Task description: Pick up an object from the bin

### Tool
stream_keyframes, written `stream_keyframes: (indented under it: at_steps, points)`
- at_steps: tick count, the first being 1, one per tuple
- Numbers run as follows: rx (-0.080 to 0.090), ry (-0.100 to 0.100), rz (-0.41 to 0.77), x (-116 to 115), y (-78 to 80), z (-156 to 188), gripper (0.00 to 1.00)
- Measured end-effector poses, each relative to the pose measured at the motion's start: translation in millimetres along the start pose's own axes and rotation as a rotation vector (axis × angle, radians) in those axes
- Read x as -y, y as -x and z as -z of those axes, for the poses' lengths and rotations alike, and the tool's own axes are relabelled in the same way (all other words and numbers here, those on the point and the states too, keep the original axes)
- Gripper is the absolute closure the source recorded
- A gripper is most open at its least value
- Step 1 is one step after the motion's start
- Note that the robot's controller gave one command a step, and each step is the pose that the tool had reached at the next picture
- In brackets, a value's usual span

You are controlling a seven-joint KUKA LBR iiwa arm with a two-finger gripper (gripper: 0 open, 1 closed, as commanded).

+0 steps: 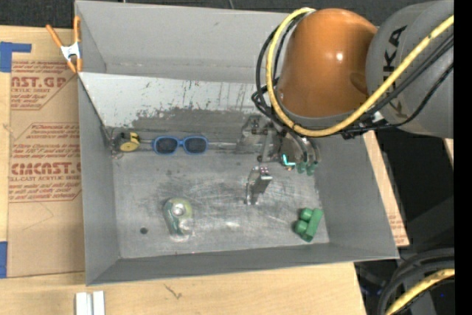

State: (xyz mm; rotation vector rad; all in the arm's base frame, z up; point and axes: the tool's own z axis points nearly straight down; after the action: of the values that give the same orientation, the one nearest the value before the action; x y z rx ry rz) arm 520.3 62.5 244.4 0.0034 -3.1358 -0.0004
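My gripper reaches down below the arm's orange cover, right of the bin's middle, with its tip close over bare floor. A green block lies to its lower right, near the bin's front right corner. A small green piece peeks out to the gripper's right, partly hidden by the arm. A pale, clear round thing with a green tint lies to the left, towards the front wall. Nothing lies directly under the gripper.
Blue sunglasses lie along the foot of the back wall at the left, with a small yellow thing beside them. The arm and its cover hide the bin's back right part.
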Motion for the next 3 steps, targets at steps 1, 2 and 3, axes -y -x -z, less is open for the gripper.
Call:
stream_keyframes:
  at_steps: [1,2,3]
  points:
    - [0.014,-0.002,0.49,-64,-19.7,-173,0.0]
    - [0.011,-0.002,0.751,-107,-19.2,-172,0.0]
    - [0.014,-0.001,0.75,-108,-18.3,-171,1.0]
